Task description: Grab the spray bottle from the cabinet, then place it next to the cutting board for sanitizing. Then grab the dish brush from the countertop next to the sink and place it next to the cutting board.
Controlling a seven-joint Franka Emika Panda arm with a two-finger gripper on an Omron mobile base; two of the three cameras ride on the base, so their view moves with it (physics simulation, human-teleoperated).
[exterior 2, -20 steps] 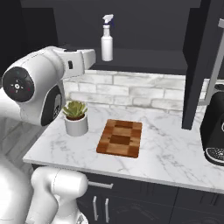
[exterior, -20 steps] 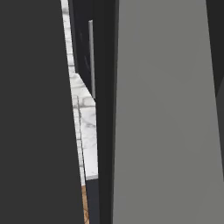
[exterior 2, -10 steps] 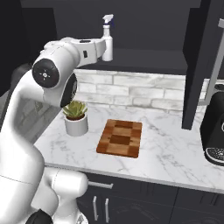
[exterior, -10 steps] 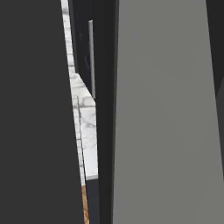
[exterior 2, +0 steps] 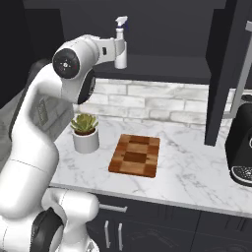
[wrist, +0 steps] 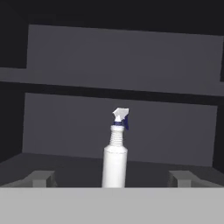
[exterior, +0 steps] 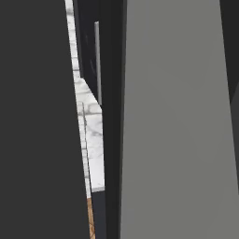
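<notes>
Hidden and cut off

Bottle base is cut by the band at 6 o'clock; in the right base view the arm covers the bottle's left side — grip unclear. Coffee machine runs off at 3 o'clock — cabinet door blocks only a little of the counter.

No readable text, label, brand or number shows on anything here
</notes>
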